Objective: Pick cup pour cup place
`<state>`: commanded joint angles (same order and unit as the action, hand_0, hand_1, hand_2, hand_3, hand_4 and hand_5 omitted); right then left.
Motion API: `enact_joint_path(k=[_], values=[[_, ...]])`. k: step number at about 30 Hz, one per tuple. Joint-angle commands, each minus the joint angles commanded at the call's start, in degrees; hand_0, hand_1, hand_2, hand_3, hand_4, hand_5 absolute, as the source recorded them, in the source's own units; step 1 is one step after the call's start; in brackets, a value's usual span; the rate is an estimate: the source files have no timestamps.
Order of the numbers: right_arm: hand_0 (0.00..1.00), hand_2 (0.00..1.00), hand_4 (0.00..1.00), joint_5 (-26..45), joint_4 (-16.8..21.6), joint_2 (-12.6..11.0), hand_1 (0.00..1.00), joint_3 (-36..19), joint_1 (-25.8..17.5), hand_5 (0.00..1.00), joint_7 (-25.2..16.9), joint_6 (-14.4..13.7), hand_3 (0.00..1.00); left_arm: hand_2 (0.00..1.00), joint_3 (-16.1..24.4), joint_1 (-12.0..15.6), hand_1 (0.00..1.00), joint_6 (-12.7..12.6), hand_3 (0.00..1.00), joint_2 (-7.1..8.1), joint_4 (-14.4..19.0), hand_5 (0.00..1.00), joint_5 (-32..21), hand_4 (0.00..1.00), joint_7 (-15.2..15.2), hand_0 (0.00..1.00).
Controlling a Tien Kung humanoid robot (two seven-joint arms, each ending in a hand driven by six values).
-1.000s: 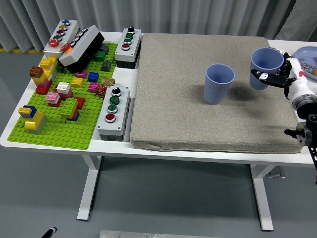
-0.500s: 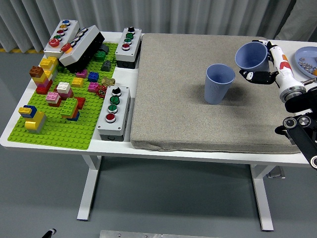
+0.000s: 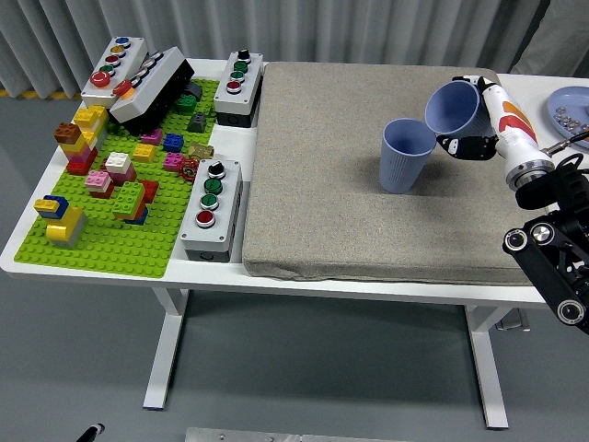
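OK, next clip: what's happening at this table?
The robot's right hand holds a blue cup up off the grey mat and tips it, mouth angled down and to the left, toward a second blue cup standing upright on the mat. This looks like the pouring step; nothing can be seen leaving the cup. The green brick plate and button boxes on the left are untouched.

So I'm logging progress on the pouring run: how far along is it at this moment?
The pick looks done: the right hand grips the lifted blue cup. The pour is in hand: that cup is tilted, its mouth facing left and down, just above and right of the standing blue cup on the grey mat. Whether anything is flowing cannot be seen. Left: finishing the pour and setting the cup down.
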<state>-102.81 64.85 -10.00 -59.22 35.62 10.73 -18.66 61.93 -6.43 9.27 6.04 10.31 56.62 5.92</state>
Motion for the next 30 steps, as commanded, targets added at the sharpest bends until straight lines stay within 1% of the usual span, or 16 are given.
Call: enact_joint_path(k=[3,7,11,17,21,30], values=[[0.735,0.512,0.707,-1.8,0.0,0.1,0.597,0.0,0.0,0.002,0.3,-0.1,0.653,0.878,0.0,0.0,0.816,0.0,0.802,0.0,0.0,0.998,0.0,0.634,0.0,0.838],[0.735,0.512,0.707,-6.9,0.3,0.1,0.597,0.6,0.0,0.002,1.5,0.0,0.653,0.878,0.1,-0.1,0.816,0.0,0.802,0.0,0.0,0.998,0.1,0.634,0.0,0.838],[0.735,0.511,0.706,-10.2,0.8,0.2,0.598,1.3,0.2,0.002,2.4,0.0,0.652,0.877,0.2,-0.1,0.816,0.0,0.802,0.02,0.0,0.998,0.1,0.634,0.0,0.838],[0.735,0.51,0.705,-12.4,1.2,0.2,0.598,2.3,0.7,0.002,2.9,0.1,0.652,0.877,0.1,-0.1,0.816,0.0,0.802,0.05,0.0,0.998,0.0,0.634,0.0,0.838],[0.738,0.512,0.703,-15.2,1.3,0.0,0.6,3.0,1.0,0.002,3.4,0.1,0.653,0.877,0.1,-0.1,0.816,0.0,0.801,0.08,0.0,0.998,0.0,0.634,0.0,0.838],[0.738,0.511,0.701,-17.6,1.5,-0.6,0.6,4.7,2.0,0.002,4.4,0.0,0.653,0.877,0.2,-0.2,0.816,-0.1,0.802,0.17,0.0,0.998,0.0,0.636,0.0,0.838]])
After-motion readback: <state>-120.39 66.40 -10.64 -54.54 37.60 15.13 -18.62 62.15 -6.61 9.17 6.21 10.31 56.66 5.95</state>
